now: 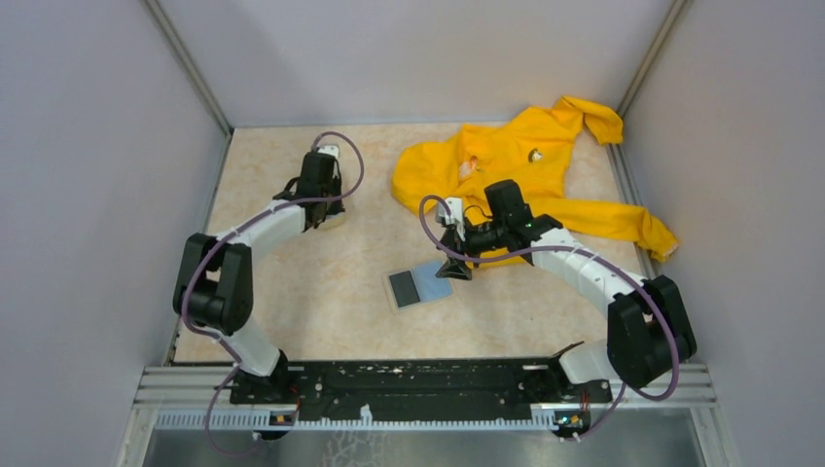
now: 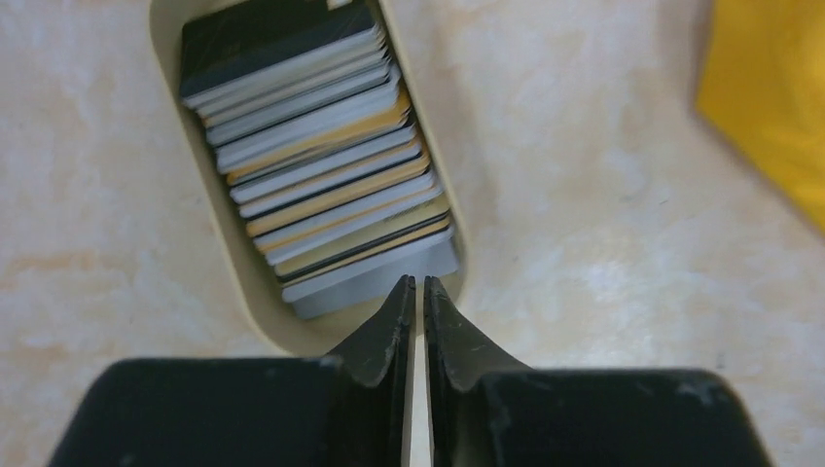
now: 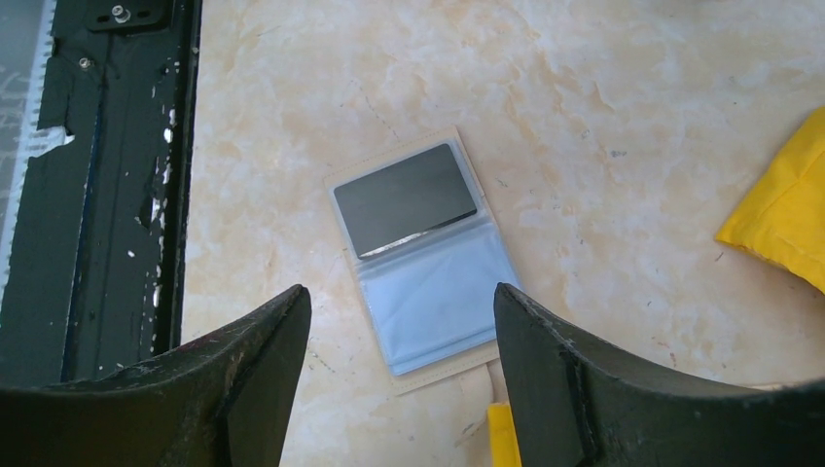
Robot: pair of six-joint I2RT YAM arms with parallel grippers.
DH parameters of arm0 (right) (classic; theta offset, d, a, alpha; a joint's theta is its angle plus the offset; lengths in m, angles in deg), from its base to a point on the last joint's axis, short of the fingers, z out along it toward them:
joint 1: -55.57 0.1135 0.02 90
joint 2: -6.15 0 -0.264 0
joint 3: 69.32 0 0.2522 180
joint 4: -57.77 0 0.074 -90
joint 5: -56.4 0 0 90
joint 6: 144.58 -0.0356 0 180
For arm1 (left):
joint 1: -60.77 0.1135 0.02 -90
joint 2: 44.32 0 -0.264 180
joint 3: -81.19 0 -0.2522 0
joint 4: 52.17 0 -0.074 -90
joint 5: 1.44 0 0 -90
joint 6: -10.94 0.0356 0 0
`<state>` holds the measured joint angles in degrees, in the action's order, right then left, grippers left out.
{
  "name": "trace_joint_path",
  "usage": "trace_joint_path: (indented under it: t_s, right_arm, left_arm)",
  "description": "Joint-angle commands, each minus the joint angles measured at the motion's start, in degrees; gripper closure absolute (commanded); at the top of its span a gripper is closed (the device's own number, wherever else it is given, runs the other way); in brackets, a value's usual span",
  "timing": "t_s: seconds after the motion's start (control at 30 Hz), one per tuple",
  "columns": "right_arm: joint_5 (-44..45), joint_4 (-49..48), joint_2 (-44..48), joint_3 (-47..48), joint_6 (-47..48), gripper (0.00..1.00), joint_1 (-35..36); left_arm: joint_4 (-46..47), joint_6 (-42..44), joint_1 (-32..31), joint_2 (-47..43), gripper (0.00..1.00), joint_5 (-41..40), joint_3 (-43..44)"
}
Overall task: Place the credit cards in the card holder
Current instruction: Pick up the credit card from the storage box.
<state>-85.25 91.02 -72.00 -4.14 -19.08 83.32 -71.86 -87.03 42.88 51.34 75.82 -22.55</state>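
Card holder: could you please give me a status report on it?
Left tool shut over tray of cards. Right tool open above card holder. Dark grey card, light blue card in its sleeves. Nothing on top of it.

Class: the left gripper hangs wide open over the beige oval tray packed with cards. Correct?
No. The left gripper is shut, its fingers almost touching, as the left wrist view shows. It does hang over the beige oval tray packed with cards.
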Motion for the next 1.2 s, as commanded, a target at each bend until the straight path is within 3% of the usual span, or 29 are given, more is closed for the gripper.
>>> trace_joint_path:
  t_s: [0.0, 0.13, 0.27, 0.47, 0.8, 0.93, 1.03, 1.17]
  right_arm:
    - [-1.10, -1.61, 1.47, 0.94, 0.88, 0.31, 0.02]
    - [-1.57, -1.65, 1.27, 0.77, 0.88, 0.32, 0.03]
    - [-1.73, -1.53, 1.08, 0.67, 0.97, 0.32, 0.07]
    - [-2.18, -1.26, 1.15, 0.69, 1.21, 0.32, 0.03]
    - [-2.34, -0.39, 1.57, 1.00, 1.91, 0.32, 0.07]
    - [-2.19, -0.28, 1.89, 0.98, 2.15, 0.32, -0.04]
    - [-2.38, -0.07, 2.01, 1.03, 2.20, 0.32, -0.30]
    - [-2.93, -0.09, 1.82, 0.92, 2.37, 0.32, -0.33]
  left_arm:
    - [-6.54, 3.96, 0.06, 1.37, 0.89, -8.51, 1.09]
    - [-6.69, 4.02, 0.05, 2.75, 0.89, -8.79, 1.14]
    - [-7.51, 3.84, 0.05, 4.46, 0.72, -5.08, 1.90]
    - [-10.61, 4.19, 0.05, 8.73, 0.78, -1.23, 5.38]
    - [-9.28, 0.01, 0.05, 12.32, 0.79, 27.92, 9.30]
    - [-6.66, -3.24, 0.05, 15.18, 0.78, 35.16, 10.56]
    - [-6.20, -3.16, -0.02, 14.84, 0.78, 34.97, 10.92]
    - [-4.98, 0.04, -0.03, 6.65, 0.74, 27.68, 7.01]
